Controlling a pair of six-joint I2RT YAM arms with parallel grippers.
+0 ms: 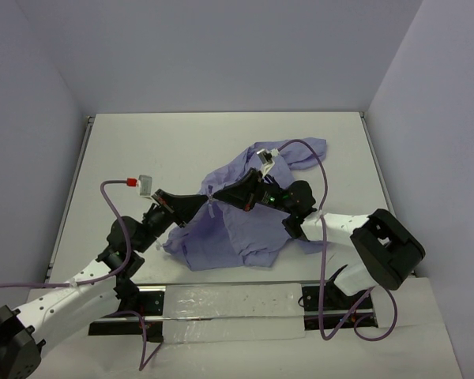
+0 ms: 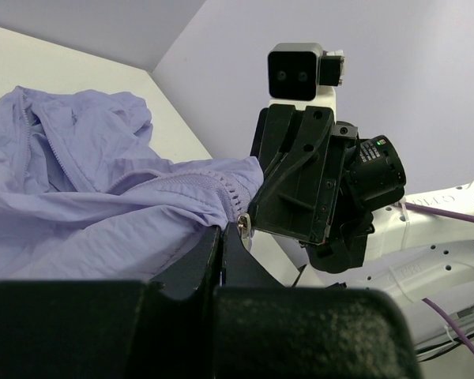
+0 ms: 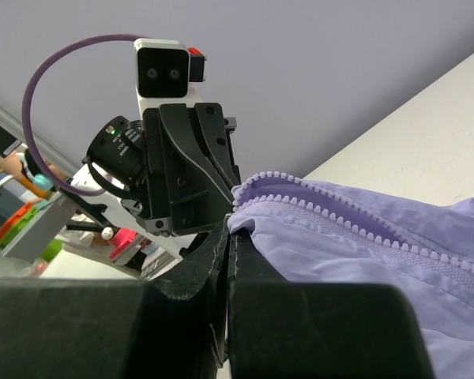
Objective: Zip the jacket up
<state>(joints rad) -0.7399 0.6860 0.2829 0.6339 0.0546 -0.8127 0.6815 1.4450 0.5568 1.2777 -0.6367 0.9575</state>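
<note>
The lavender jacket (image 1: pixel 237 227) lies crumpled mid-table, its front pulled up between my two arms. My left gripper (image 1: pixel 208 203) comes in from the left. In the left wrist view the left gripper (image 2: pixel 223 230) is shut, with the metal zipper pull (image 2: pixel 243 227) at its tip and jacket (image 2: pixel 79 181) fabric stretching away to the left. My right gripper (image 1: pixel 223 197) meets it tip to tip from the right. In the right wrist view the right gripper (image 3: pixel 232 229) is shut on the jacket (image 3: pixel 363 260) edge just below the open zipper teeth (image 3: pixel 332 212).
The white table (image 1: pixel 142 150) is walled on three sides by pale panels. A transparent strip (image 1: pixel 229 304) lies along the near edge between the arm bases. A purple cable (image 1: pixel 320 170) loops over the jacket's right side.
</note>
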